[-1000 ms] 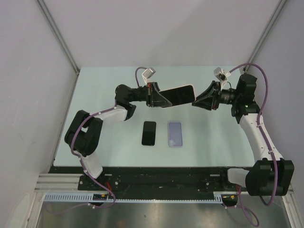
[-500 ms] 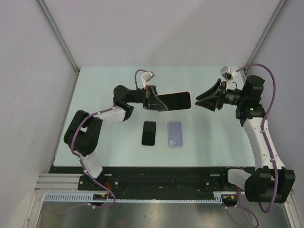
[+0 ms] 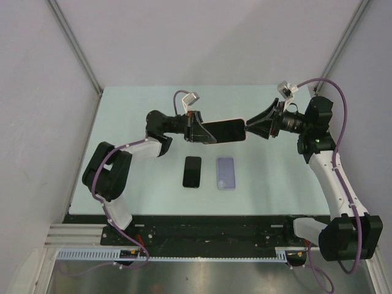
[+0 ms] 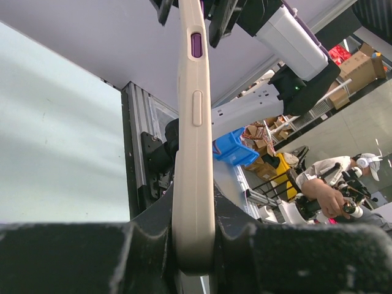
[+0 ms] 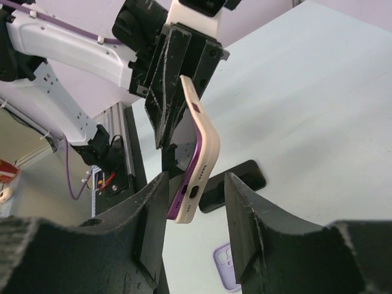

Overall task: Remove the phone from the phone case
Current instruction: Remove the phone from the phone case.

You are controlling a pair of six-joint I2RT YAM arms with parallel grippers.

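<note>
— Where's the purple phone in its cream soft case [image 3: 225, 129]?
— Above the pale green table [image 3: 122, 116]: my left gripper [image 3: 204, 130] clamps one end; my right gripper [image 3: 250, 127], jaws apart, straddles the other.

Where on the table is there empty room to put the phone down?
Bare table lies right of the purple case, up to the right arm, and along the near edge by the black phone. It is crowded above them, where the left end effector and right end effector flank the held phone.
</note>
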